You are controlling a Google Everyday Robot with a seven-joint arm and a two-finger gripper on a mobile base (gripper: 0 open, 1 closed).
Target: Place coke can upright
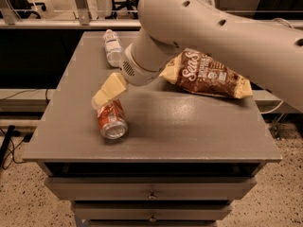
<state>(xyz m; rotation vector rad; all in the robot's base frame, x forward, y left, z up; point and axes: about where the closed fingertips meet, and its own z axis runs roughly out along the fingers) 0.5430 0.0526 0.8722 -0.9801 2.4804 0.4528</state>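
Small red aluminium coke can (111,119) lying on side, front-left of grey table (189,131), silver end twd camera. Cream gripper (108,91) at can's far end, touching; hold or not, can't tell. Not upright yet: stand-up left, grasp too if not yet made. Behind: brown crisp bag (208,74), clear plastic bottle (112,48).

A grey, flat-topped metal counter (199,126) fills the middle of the frame, with two grey drawer fronts (104,189) bearing small round knobs under its front edge; the gripper (103,97) hangs over its left-centre part. Speckled, stone-like floor (284,193) shows in the lower corners, with black cables (9,141) at the left edge. A pale horizontal ledge (47,25) crosses the upper frame, with dark space beneath it.
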